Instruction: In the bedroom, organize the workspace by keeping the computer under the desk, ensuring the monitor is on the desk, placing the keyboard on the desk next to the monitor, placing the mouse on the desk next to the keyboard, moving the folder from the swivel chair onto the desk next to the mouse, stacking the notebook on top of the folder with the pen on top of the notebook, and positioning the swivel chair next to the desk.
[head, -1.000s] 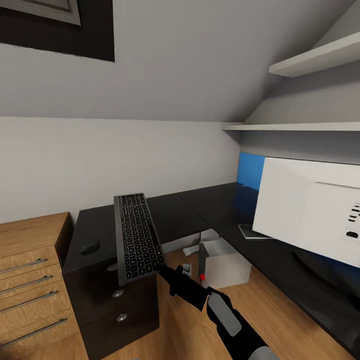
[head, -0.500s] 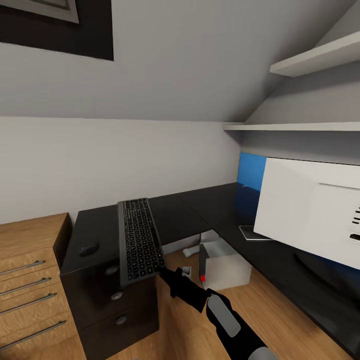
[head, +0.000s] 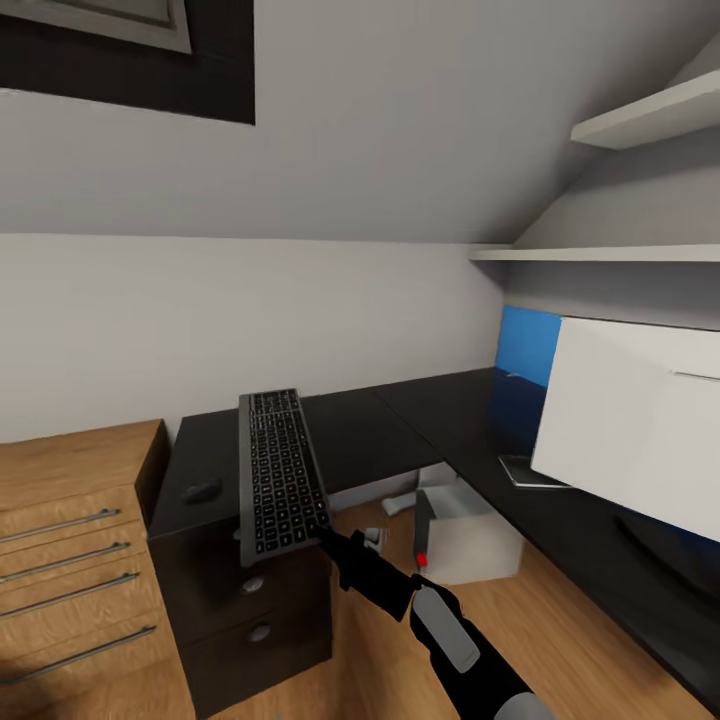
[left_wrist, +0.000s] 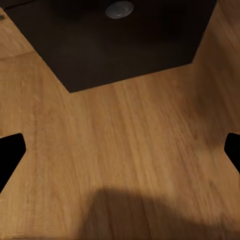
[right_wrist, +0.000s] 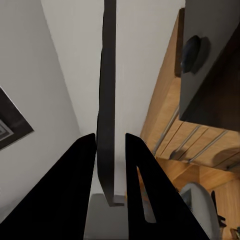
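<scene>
R gripper (head: 325, 537) clamps keyboard (head: 279, 473) over desk (head: 370, 435)

The keyboard (head: 279, 474) is hanging over the left wing of the desk (head: 370, 435), its near end pinched in the right gripper (head: 326, 536), which is reaching in from the lower right; whether its far end is touching the top is hard to tell. A small rounded object, perhaps the mouse (head: 201, 490), is lying on the desk left of the keyboard. The wooden chest of drawers (head: 70, 560) is standing against the desk's left side. The computer (head: 465, 530) is sitting on the floor under the desk's corner. The monitor (head: 640, 430) is standing on the right wing, its back turned this way.
</scene>
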